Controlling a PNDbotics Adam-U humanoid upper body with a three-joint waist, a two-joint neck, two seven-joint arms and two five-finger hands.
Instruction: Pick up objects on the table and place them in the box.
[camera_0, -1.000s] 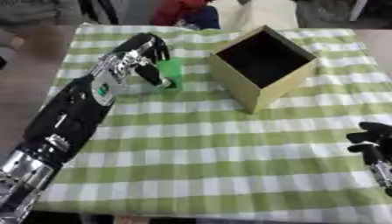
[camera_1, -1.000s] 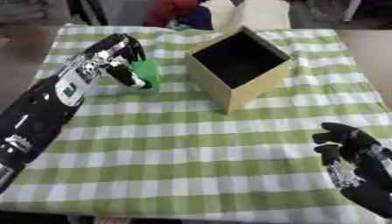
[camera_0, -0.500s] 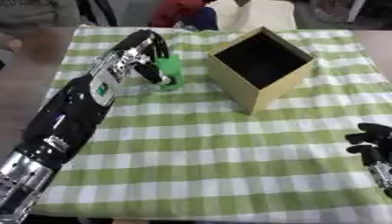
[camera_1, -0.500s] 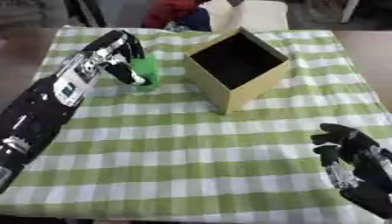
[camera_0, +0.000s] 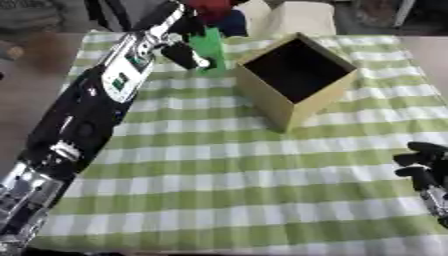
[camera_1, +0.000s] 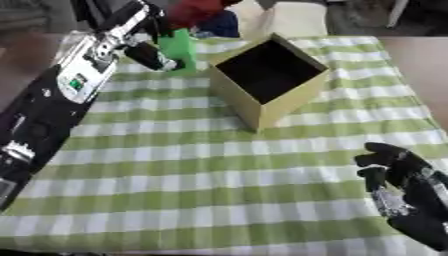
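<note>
One green block (camera_0: 208, 46) sits clasped in the left hand (camera_0: 179, 37), fingers curled round it, carried above the checked cloth (camera_0: 236, 170) just left of the open box (camera_0: 297, 80), likely for dropping in; the right hand (camera_1: 398, 172) idles, fingers curled on nothing, well away

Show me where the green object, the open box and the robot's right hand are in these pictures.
green object (camera_0: 210, 47), left eye view, on its flat green side, beside the left hand.
open box (camera_1: 287, 102), right eye view, on its tan outer wall.
right hand (camera_1: 398, 165), right eye view, on its dark curled fingers.
</note>
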